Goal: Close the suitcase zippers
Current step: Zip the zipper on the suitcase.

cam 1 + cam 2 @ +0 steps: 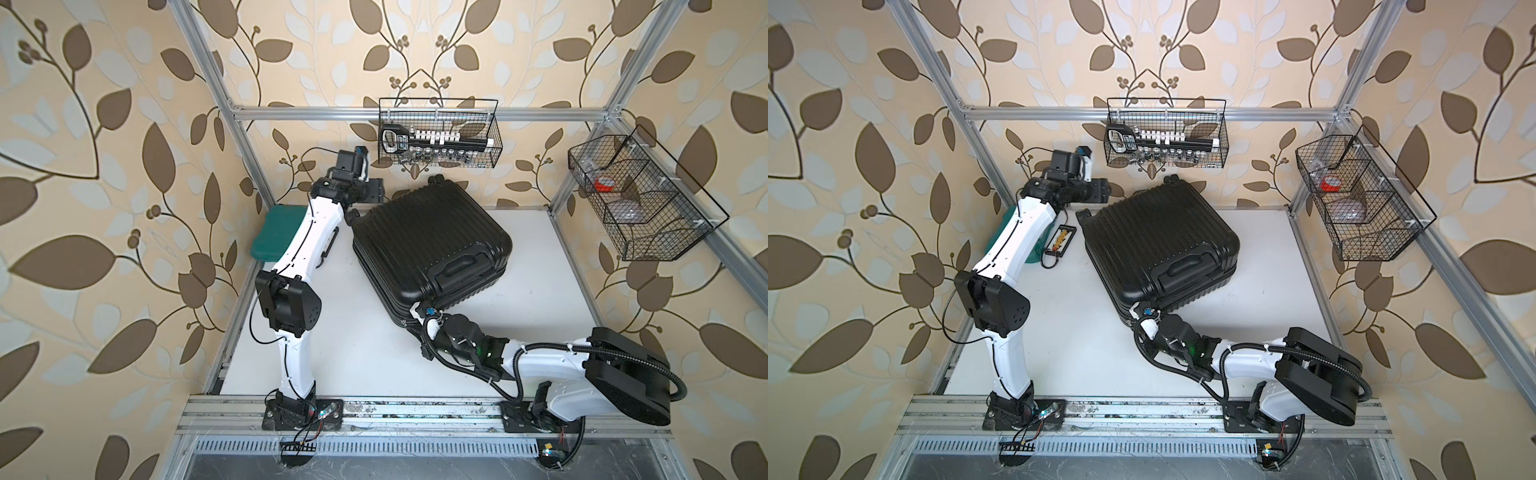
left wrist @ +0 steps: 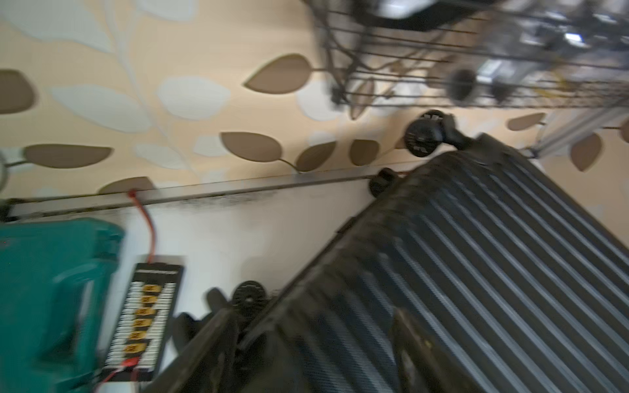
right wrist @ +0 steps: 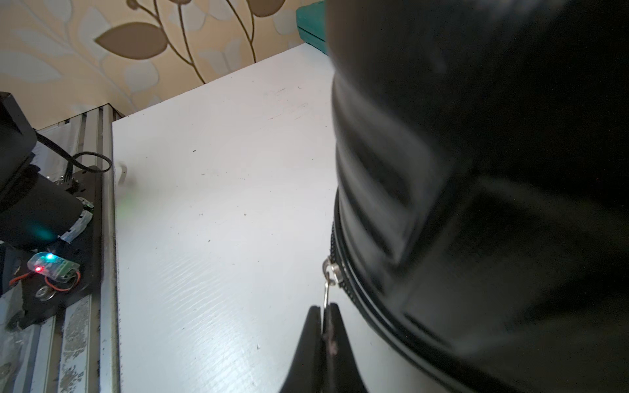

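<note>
My right claw (image 3: 325,308) is pinched tight on the metal zipper pull (image 3: 329,272) at the near corner of the black suitcase (image 1: 428,245), which lies flat on the white table (image 1: 332,340). My left claw (image 1: 376,192), fingers apart and blurred, hovers empty at its far wheel corner.

No text, brand or number can be read: the black connector board (image 2: 143,320) beside the teal case (image 2: 44,299) carries a pale line of print, and a caster wheel (image 2: 423,137) of the suitcase (image 2: 476,272) has pale marks, but both are too blurred.
</note>
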